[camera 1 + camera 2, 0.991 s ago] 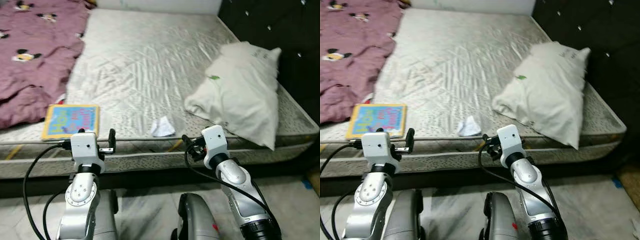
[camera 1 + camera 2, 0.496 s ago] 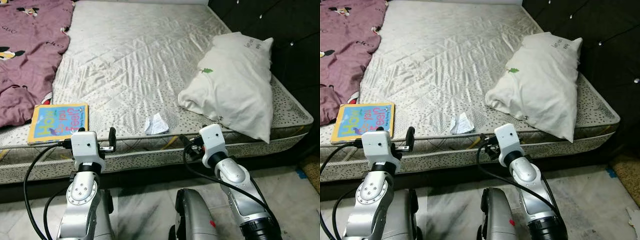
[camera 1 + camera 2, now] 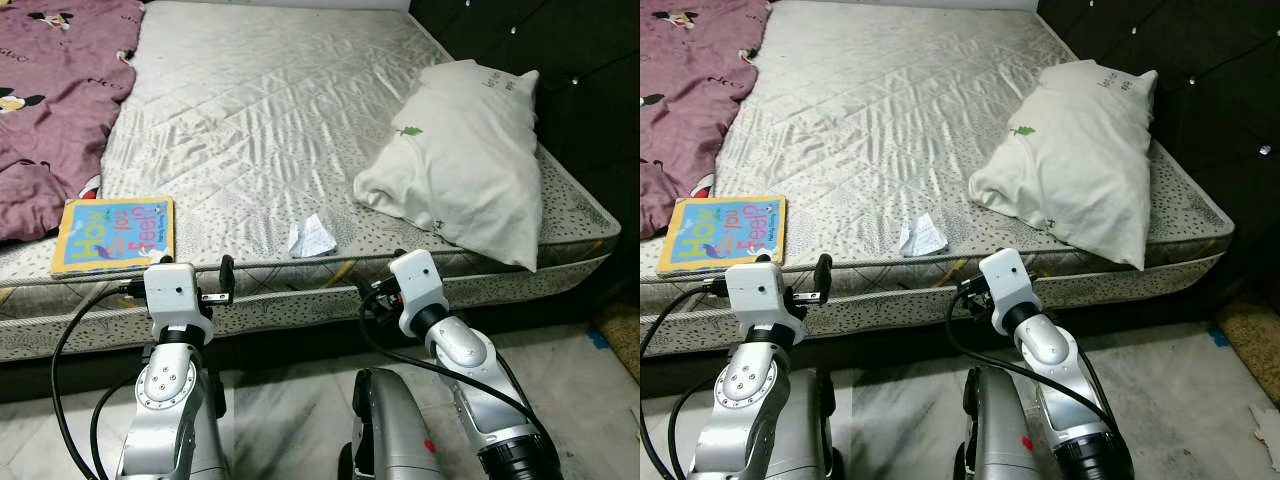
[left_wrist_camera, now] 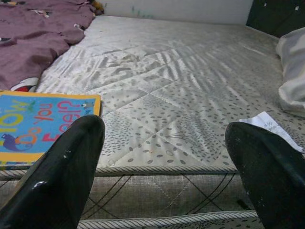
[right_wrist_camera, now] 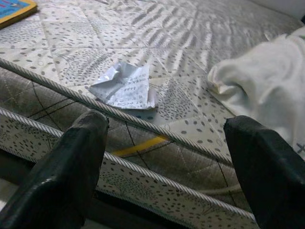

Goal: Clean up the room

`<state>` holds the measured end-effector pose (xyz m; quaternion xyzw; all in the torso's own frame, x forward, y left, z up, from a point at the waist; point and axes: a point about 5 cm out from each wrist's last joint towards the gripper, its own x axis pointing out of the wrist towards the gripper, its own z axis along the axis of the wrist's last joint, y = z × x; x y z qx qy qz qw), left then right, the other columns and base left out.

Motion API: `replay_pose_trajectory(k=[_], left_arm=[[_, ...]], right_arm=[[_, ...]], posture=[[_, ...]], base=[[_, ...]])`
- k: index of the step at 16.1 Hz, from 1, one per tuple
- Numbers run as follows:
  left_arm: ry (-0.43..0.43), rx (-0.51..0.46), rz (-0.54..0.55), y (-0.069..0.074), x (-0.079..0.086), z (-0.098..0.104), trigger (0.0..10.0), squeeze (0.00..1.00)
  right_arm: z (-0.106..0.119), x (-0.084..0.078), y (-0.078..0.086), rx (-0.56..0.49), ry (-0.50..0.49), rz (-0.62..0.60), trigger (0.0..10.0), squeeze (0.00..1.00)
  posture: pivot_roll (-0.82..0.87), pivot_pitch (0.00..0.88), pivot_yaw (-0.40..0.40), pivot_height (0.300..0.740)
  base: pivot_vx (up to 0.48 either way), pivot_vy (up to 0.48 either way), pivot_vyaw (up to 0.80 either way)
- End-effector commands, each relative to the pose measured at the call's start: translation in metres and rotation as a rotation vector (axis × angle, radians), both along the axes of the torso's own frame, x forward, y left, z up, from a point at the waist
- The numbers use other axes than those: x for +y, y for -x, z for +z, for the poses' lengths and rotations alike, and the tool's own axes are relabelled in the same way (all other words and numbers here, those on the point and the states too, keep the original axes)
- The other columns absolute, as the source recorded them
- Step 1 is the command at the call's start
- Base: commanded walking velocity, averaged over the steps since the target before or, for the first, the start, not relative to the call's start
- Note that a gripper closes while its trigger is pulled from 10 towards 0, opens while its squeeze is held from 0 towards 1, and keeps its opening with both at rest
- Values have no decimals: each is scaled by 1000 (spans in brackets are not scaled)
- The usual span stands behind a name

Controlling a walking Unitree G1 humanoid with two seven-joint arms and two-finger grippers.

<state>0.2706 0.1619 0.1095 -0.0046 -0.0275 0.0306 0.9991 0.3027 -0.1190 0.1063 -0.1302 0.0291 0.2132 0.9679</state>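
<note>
A crumpled white paper lies on the grey mattress near its front edge. To its left a colourful children's book lies flat by the same edge. My left gripper is held open just in front of the mattress side, between the book and the paper. My right gripper is open too, low before the bed edge, facing the paper. Neither holds anything.
A white pillow lies on the right of the mattress against the dark padded headboard. A purple blanket is bunched at the far left. Pale tiled floor runs along the bed's front.
The whole picture has shifted so that the bed sits slightly higher and it sharpened. Book, paper and pillow lie as before. Both arms keep their pose with fingers open.
</note>
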Motion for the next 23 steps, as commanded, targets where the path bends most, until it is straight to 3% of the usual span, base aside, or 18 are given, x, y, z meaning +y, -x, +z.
replay_pose_trajectory(k=[1, 4, 10, 23], left_arm=[[3, -2, -10, 0, -2, 0, 10000, 0], [9, -1, -23, 0, -4, 0, 10000, 0], [19, 2, -29, 0, -5, 0, 10000, 0], [31, 0, -54, -2, -7, 0, 10000, 0]], right_arm=[[1, 0, 1, -11, 19, 21, 10000, 0], [1, 5, 3, -22, 34, 55, 10000, 0], [0, 3, 2, -15, 19, 42, 10000, 0], [2, 1, -1, -18, 14, 23, 10000, 0]], posture=[[-67, 115, -98, 524], [-68, 114, -99, 524], [-71, 127, -99, 524], [-71, 131, -102, 524]], base=[[0, 0, 800], [0, 0, 744], [0, 0, 0], [310, 0, 0]])
